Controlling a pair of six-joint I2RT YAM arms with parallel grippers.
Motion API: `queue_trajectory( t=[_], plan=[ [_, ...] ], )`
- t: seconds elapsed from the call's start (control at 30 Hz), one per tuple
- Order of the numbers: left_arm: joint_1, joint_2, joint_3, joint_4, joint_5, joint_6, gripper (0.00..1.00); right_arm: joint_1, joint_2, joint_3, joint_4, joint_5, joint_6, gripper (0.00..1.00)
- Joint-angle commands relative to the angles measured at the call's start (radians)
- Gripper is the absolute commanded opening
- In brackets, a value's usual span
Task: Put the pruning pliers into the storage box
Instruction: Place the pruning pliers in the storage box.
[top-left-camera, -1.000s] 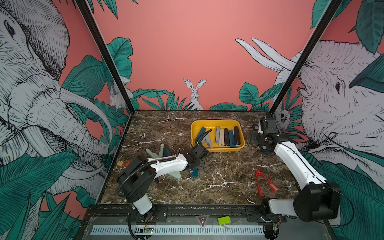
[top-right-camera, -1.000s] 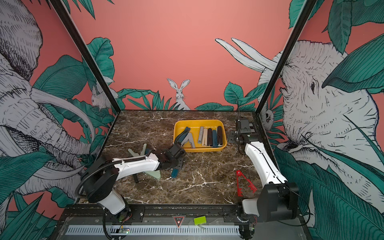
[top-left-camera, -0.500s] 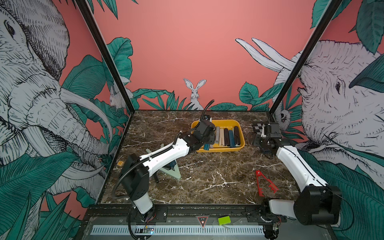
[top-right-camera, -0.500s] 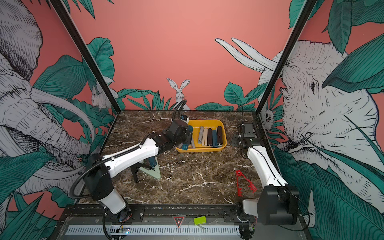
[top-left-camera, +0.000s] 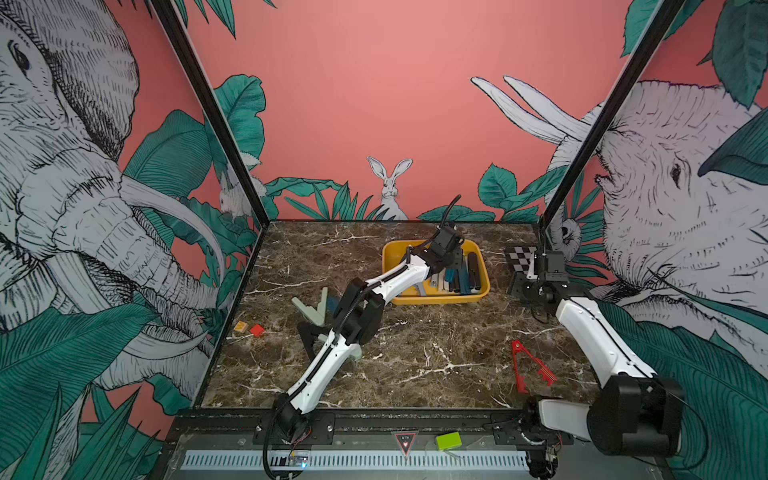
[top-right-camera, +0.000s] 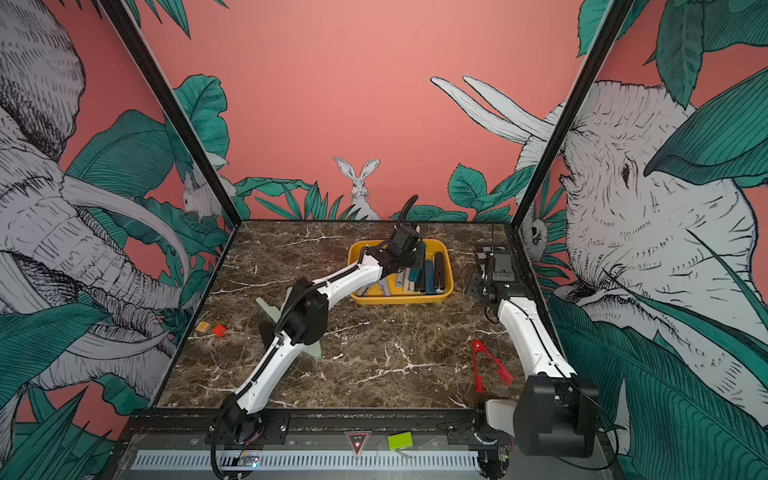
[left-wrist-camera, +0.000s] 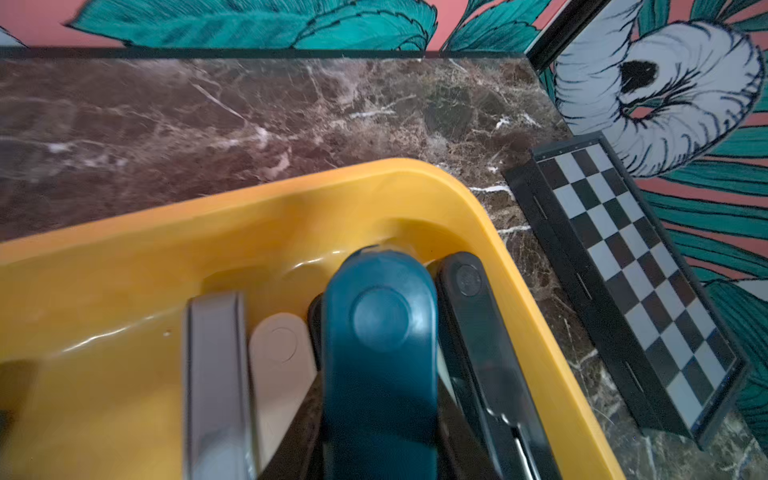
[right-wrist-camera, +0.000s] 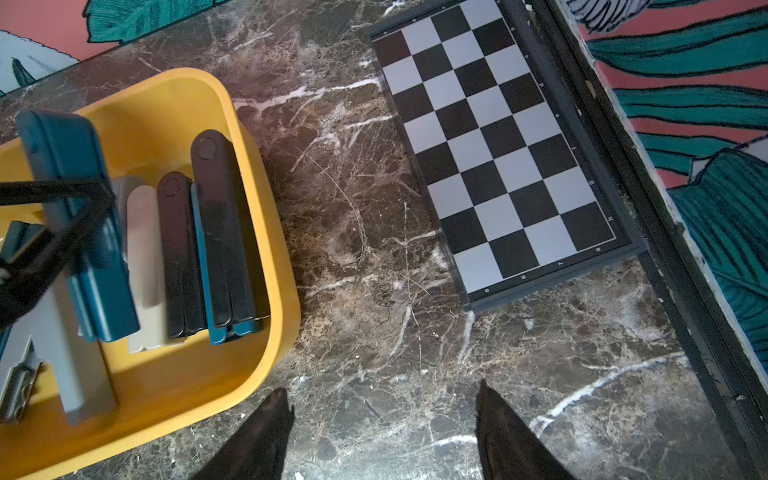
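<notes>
Left gripper (top-left-camera: 451, 264): The grip is read from both wrist views, where black fingers (right-wrist-camera: 50, 189) are seen closed around the dark teal pruning pliers (left-wrist-camera: 380, 357), a folded-straight tool of smooth hard plastic.
Held tool: It is carried tilted over the storage box, with the rounded hinge end turned towards a far corner. Whether its lower end rests on the pieces beneath cannot be told.
Handling: The tool is judged light and stiff, with a glossy skin that is likely to slide or swivel in a narrow pinch. A hold is best taken at mid-length across both arms, so that the hinge is kept folded.
Storage box (right-wrist-camera: 276, 241): This is a shallow bright yellow plastic tray with rounded corners. Grey, beige, black and teal pliers are laid side by side in it.
Loose pliers: A mint V-shaped pair (top-left-camera: 312, 309), a black pair (top-left-camera: 308, 334) and a thin red pair (top-left-camera: 528, 365) are left on the brown marble tabletop (top-left-camera: 415, 357), well apart from the box.
Right gripper (right-wrist-camera: 384, 436): The jaws are held apart with nothing between them, over bare marble between the box and the flat black-and-white chequered board (right-wrist-camera: 494, 145).
Hidden: The finger contact is covered by the wrist in both top views. The loose pairs near the left arm are partly masked by it, so no count can be made. The teeth of the red pair are too small to be read.
</notes>
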Motion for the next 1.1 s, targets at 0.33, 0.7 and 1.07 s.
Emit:
queue_trajectory(
  t=[0.33,0.7,1.07],
  plan=[
    [0.005,0.026,0.047,0.007,0.075,-0.183,0.00,-0.022,0.012,-0.019,0.051,-0.035,0.015,0.69],
    [0.002,0.043,0.047,0.006,0.085,-0.236,0.25,-0.029,0.012,-0.026,0.059,-0.038,0.018,0.69],
    [0.001,0.067,0.085,-0.006,0.109,-0.270,0.40,-0.034,0.007,-0.024,0.048,-0.037,0.020,0.69]
  ],
)
